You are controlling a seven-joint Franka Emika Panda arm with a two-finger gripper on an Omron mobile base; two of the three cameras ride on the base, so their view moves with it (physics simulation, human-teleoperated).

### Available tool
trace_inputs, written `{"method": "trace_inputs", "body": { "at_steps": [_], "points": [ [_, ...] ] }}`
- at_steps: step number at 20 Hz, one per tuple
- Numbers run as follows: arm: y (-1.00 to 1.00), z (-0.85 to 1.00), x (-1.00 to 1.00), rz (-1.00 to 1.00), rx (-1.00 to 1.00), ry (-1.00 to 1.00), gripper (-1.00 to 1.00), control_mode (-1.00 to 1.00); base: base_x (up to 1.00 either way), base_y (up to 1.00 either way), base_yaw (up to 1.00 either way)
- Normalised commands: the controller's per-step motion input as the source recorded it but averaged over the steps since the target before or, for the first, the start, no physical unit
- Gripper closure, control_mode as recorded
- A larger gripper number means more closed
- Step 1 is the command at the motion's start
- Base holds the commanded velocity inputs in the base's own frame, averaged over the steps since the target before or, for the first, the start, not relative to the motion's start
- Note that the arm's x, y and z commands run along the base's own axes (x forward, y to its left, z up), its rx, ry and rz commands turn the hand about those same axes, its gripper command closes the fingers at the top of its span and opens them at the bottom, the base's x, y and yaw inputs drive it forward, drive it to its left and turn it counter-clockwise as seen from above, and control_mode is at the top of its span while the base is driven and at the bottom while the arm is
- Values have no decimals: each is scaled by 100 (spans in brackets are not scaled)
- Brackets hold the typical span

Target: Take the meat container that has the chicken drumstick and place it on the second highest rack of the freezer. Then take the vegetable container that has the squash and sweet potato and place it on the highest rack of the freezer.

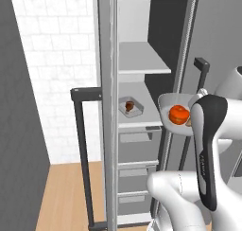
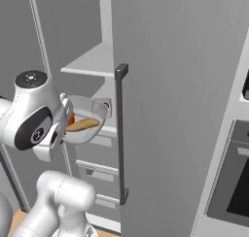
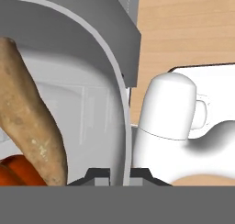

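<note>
Hand view: jaws pinched on the thin rim of the pale grey rigid bowl (image 3: 120, 103) — light, stiff, slippery, tips easily — carrying squash (image 1: 178, 114) and sweet potato (image 3: 32, 122) beside the freezer's shelves.

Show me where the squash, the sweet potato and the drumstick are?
squash (image 1: 178, 114), left base view, middle of its orange-red body.
sweet potato (image 3: 32, 126), hand view, middle of its tan length.
drumstick (image 1: 129, 105), left base view, its thick end, on the lower white shelf.
</note>
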Motion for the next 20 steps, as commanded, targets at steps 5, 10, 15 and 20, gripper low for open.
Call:
{"method": "trace_inputs", "body": {
  "at_steps": [5,10,15,20],
  "points": [
    [0,0,0,0,0,0,100,100,50,32,0],
    [0,0,0,0,0,0,100,100,65,46,0],
    [0,0,0,0,0,0,100,100,45,28,0],
    [0,11,3,-1,0,-2,100,-100,3,0,0]
  ]
}}
